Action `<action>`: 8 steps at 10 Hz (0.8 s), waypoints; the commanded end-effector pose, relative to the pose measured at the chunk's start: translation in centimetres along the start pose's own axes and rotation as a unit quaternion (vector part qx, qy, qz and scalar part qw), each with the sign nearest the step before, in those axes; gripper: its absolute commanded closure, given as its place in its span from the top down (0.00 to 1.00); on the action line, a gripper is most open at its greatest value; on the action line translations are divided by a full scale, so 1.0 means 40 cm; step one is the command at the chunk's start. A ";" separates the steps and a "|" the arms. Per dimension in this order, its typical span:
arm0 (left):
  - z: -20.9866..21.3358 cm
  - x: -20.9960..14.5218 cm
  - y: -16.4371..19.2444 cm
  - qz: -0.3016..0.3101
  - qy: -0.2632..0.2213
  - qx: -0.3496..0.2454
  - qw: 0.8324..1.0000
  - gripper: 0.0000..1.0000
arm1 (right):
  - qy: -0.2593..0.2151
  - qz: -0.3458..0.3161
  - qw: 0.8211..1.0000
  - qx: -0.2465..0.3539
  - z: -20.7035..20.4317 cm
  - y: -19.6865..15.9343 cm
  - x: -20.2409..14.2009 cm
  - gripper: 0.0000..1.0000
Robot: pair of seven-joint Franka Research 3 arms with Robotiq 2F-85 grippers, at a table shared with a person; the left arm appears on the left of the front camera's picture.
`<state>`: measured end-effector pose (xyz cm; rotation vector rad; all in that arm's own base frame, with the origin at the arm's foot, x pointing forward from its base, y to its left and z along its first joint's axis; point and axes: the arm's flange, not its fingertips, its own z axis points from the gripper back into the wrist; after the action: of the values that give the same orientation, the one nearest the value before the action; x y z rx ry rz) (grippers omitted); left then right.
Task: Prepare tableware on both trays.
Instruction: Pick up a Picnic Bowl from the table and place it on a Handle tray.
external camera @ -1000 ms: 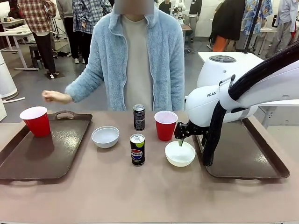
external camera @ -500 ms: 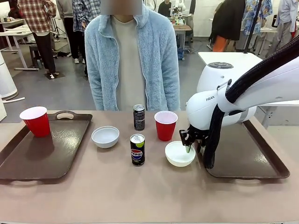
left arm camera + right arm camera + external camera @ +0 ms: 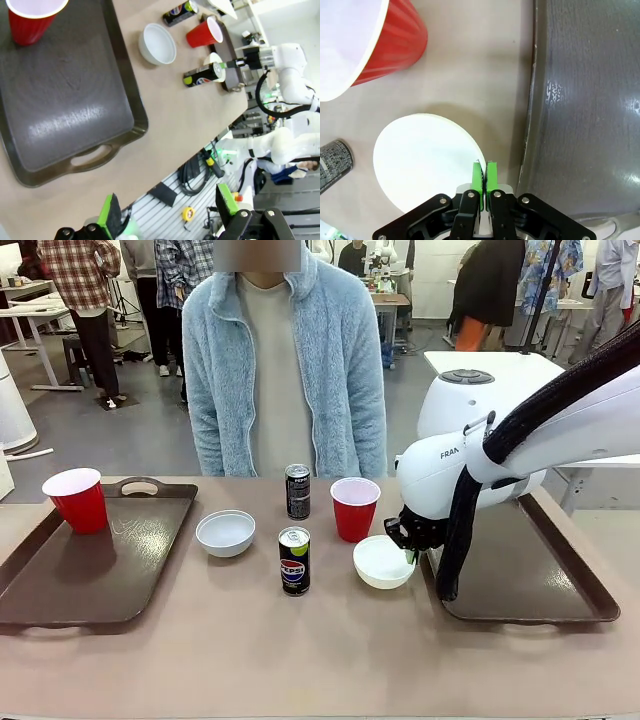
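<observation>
Busy room behind, with people at other tables, and up front a tan tabletop with a person (image 3: 285, 370) in a pale blue fleece standing at its far side.

The right gripper (image 3: 483, 170) is clenched on the rim of the nearer white bowl (image 3: 427, 160), its green pads nipping the thin wall, one inside and one outside. That bowl is just beside the raised left rim of the right tray (image 3: 590, 100), not yet in it. A red cup (image 3: 365, 45) stands close on the bowl's far side. Farther out are two Pepsi cans (image 3: 294, 560), a second bowl (image 3: 225, 532), and the left tray (image 3: 90, 585) with the other red cup (image 3: 78, 500) in its far corner. The left gripper (image 3: 167, 207) hangs beyond that tray's near end, jaws wide apart and empty.

A pinch on one edge will let the bowl droop, I reckon. It wants a slow, straight lift, high enough to clear the tray rim. Then a short carry sideways, away from the cup, and a landing on the flat floor with room left for a cup and a can.

From the front, the white arm and its black cable sleeve cover part of the tray's left edge. I can't tell whether the bowl's base has left the table. In the wrist view the gripper body hides the bowl's near edge, so how deep the bite goes is unclear.
</observation>
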<state>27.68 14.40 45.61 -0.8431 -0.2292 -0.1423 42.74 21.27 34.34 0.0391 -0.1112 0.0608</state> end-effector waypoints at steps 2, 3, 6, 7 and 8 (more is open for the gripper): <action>0.002 -0.001 -0.001 0.000 -0.002 -0.007 1.000 1.00 | 0.016 -0.013 1.000 -0.022 0.010 0.017 -0.008 0.00; 0.002 -0.001 -0.001 0.000 -0.002 -0.007 1.000 1.00 | 0.025 0.000 0.999 -0.019 0.059 0.026 -0.045 0.00; 0.002 -0.001 -0.001 0.000 -0.002 -0.007 1.000 1.00 | 0.003 0.004 1.000 0.004 0.233 0.005 -0.112 0.00; 0.002 -0.001 -0.001 0.000 -0.002 -0.007 1.000 1.00 | -0.003 -0.005 1.000 0.003 0.271 -0.028 -0.122 0.00; 0.002 -0.001 -0.001 0.000 -0.002 -0.007 1.000 1.00 | -0.009 -0.012 1.000 0.008 0.295 -0.071 -0.117 0.00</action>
<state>27.68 14.40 45.60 -0.8434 -0.2291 -0.1421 37.04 19.97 45.67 0.0326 -0.1258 0.0407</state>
